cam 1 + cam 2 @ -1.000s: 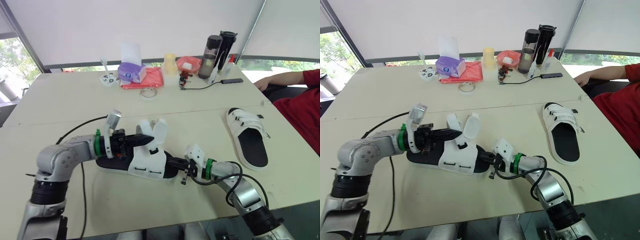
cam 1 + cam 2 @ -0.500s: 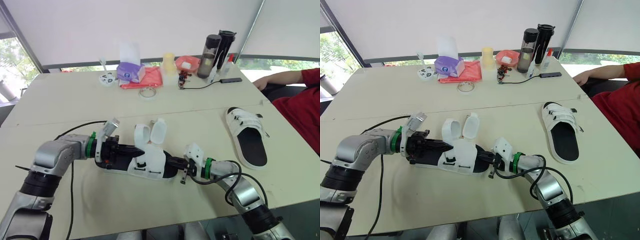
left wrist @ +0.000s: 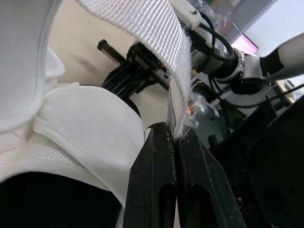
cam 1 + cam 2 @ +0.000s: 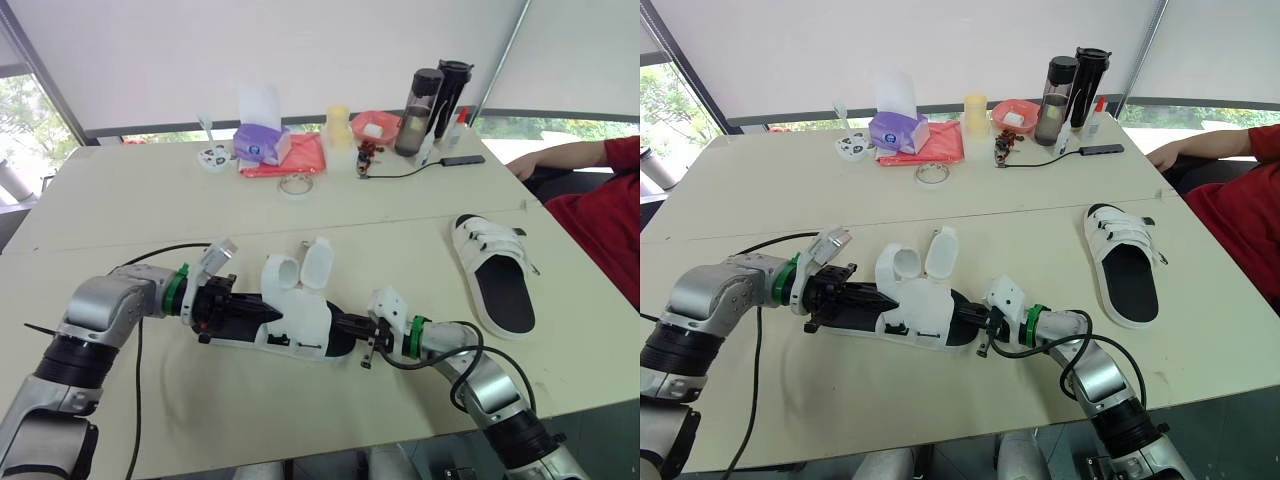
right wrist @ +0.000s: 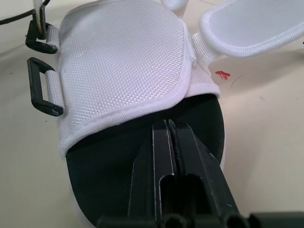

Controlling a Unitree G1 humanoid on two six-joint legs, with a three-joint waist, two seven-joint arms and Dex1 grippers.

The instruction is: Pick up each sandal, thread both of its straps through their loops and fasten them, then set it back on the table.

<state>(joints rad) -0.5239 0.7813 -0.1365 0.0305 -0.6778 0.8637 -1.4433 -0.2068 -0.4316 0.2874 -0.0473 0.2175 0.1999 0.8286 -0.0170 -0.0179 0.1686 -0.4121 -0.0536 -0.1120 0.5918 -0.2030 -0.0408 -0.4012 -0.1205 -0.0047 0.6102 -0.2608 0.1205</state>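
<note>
Sandal [image 4: 300,322], mid-worktop [image 4: 250,400]: I am drawing its strap [image 3: 152,23], pinched in my left end effector [image 4: 258,312], lower than a second ago, right end effector [image 4: 345,326] apparently clamping the toe end, threading pending.

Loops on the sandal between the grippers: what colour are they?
The loops are black, set against the white mesh upper; the right wrist view shows them best.

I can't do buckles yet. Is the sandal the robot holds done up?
Undone. The white sandal with a black sole has both white straps flipped up, outside the black loops.
</note>
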